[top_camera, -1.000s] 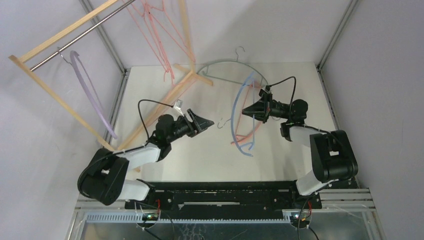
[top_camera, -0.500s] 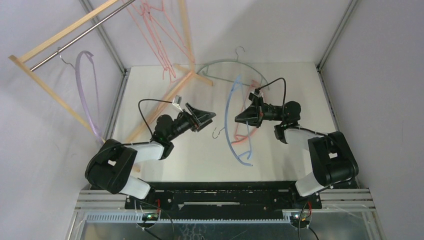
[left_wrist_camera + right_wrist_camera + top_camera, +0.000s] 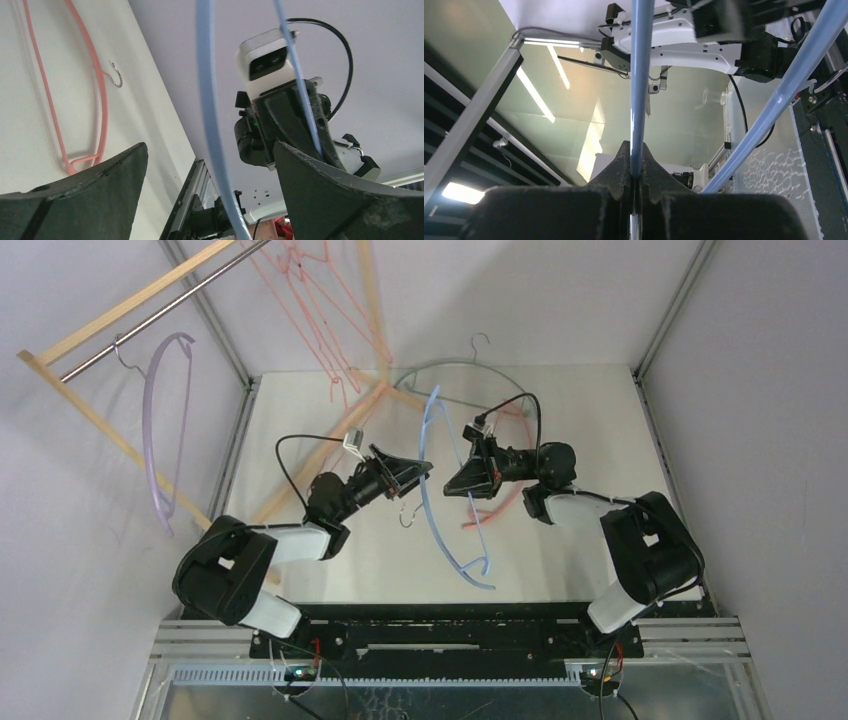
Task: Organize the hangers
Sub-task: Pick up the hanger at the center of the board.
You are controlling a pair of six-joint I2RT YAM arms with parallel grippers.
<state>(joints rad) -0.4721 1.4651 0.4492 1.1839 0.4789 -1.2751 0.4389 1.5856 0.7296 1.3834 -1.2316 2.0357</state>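
Blue hanger (image 3: 641, 75) clamped in right tool (image 3: 634, 165), ends cut off in wrist views; left tool (image 3: 210, 145) agape around it.

The white table (image 3: 380, 570) carried three items. A grey-green hanger (image 3: 455, 363) lay flat along the far edge, its metal hook pointing outward. A pink hanger (image 3: 103, 110) lay flat near the centre-right. The wooden rack base (image 3: 345, 427) rested on the far-left area.
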